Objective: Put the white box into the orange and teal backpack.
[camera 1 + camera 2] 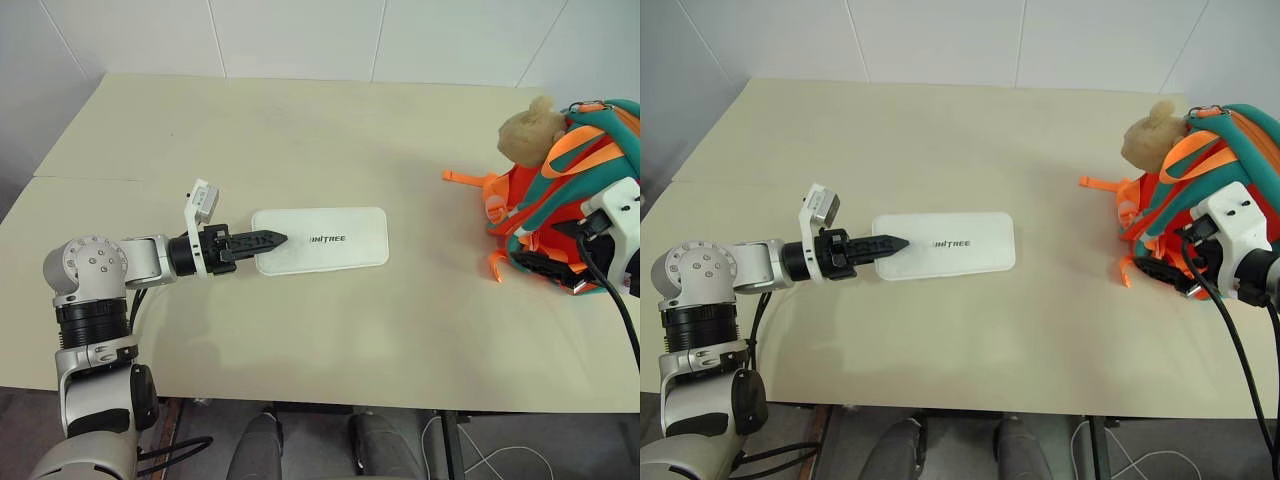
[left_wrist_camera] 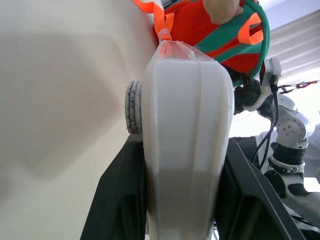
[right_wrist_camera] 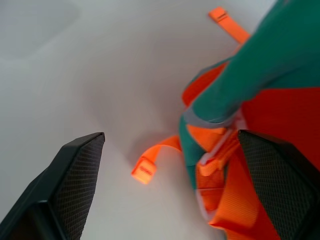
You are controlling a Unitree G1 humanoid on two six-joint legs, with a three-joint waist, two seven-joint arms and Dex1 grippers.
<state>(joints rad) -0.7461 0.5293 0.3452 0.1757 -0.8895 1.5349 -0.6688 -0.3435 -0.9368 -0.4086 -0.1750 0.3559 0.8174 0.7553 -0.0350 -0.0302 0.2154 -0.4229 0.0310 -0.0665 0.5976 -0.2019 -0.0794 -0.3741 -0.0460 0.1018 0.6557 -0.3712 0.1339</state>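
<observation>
Beige table under white tiled wall. Orange and teal backpack at table's right edge, tan plush toy on top; can't tell what's inside. White box mid-table, left of backpack, well apart, not in it; lettering reads "UNITREE". Left gripper pinches box's left end. Right gripper spread wide at backpack's fabric, one finger each side.

A beige table carries the orange and teal backpack at its right edge.
</observation>
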